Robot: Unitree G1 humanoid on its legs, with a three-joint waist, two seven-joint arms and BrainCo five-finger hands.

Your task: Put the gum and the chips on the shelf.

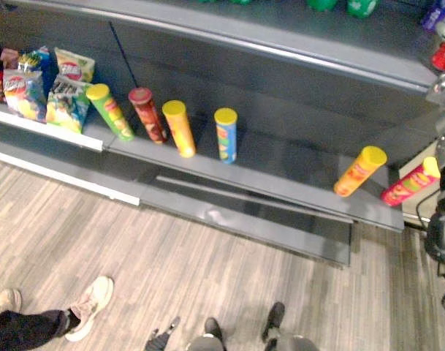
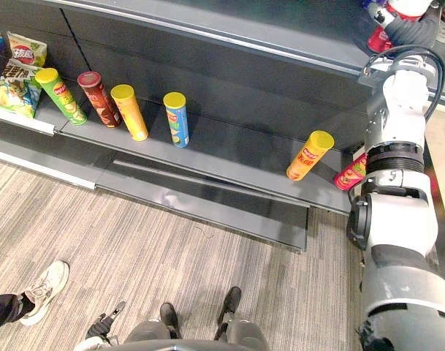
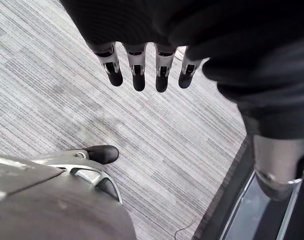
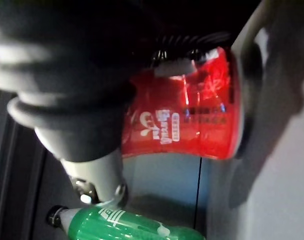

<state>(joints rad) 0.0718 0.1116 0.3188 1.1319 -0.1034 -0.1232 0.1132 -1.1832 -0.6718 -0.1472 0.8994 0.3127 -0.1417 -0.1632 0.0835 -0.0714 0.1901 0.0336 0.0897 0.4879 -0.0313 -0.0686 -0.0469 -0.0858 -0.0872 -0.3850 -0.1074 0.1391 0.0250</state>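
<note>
The red gum container (image 4: pixel 191 115) sits right against the right hand (image 4: pixel 171 65). The hand's fingers are curled over the container and grip it, with one silver finger lying across its glossy side and the thumb standing clear of it. One end of the container is up against a grey board. A green bottle (image 4: pixel 132 225) lies just beside it. From the head, this hand shows raised to the upper shelf (image 1: pixel 317 36), at its far right end, with the container under the dark cover.

The left hand (image 3: pixel 138 75) hangs low over the floor (image 1: pixel 171 256). Its fingers are straight and side by side, and it holds nothing.

The chips are on the lower shelf (image 1: pixel 280 168). Four tubes stand in a row, each apart from the next: a green tube (image 1: pixel 110 111), a dark red tube (image 1: pixel 147 115), a yellow tube (image 1: pixel 179 128) and a blue tube (image 1: pixel 226 134). Well to the right of them, near the shelf's end, stand an orange tube (image 1: pixel 359 171) and a pink tube (image 1: pixel 411 181), close together. In the right eye view the pink tube is partly behind the right arm. To the left of the green tube, chip bags (image 1: pixel 69 91) are stacked against one another on the neighbouring shelf section.

On the floor at the lower left, a person's pale shoe (image 1: pixel 90 307) and dark trouser leg (image 1: pixel 25 329) reach in.
</note>
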